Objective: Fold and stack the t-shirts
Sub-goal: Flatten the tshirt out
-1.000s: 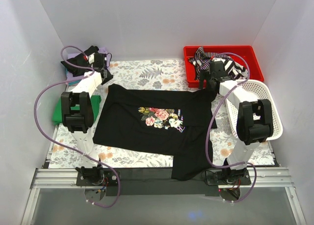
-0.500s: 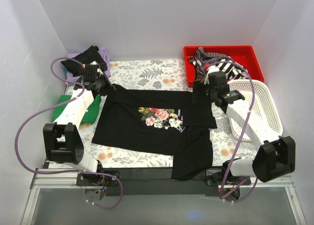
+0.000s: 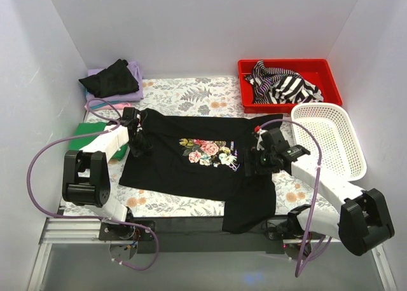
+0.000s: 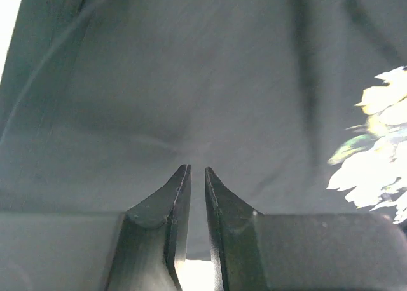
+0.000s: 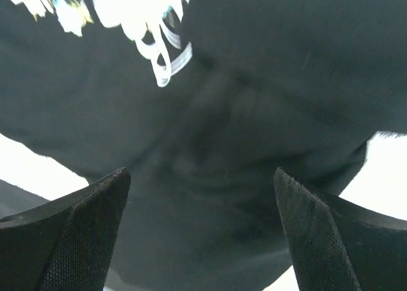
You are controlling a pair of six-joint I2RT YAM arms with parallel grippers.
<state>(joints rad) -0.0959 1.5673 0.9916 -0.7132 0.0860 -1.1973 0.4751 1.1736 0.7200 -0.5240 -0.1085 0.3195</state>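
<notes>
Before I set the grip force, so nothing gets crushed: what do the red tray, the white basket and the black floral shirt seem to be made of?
Red tray: likely rigid plastic, smooth, with a moulded rim. White basket: probably plastic too, its walls an open mesh. Black t-shirt: soft matte cloth, possibly cotton, lying in wrinkles, with a printed floral patch.

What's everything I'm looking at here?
black floral t-shirt: one, black with flower print, spread flat mid-table
black t-shirt: one, black, atop the lilac one, far left
lilac t-shirt: one, lilac, far left corner
green t-shirt: one, green, left edge
striped t-shirt: one, black-and-white, in the red bin
red bin: one, red, far right
mesh basket: one, white, right side
table covering: one, floral, under everything
left gripper: one, black, nearly closed over the floral shirt's left side
right gripper: one, black, open over its right side
</notes>
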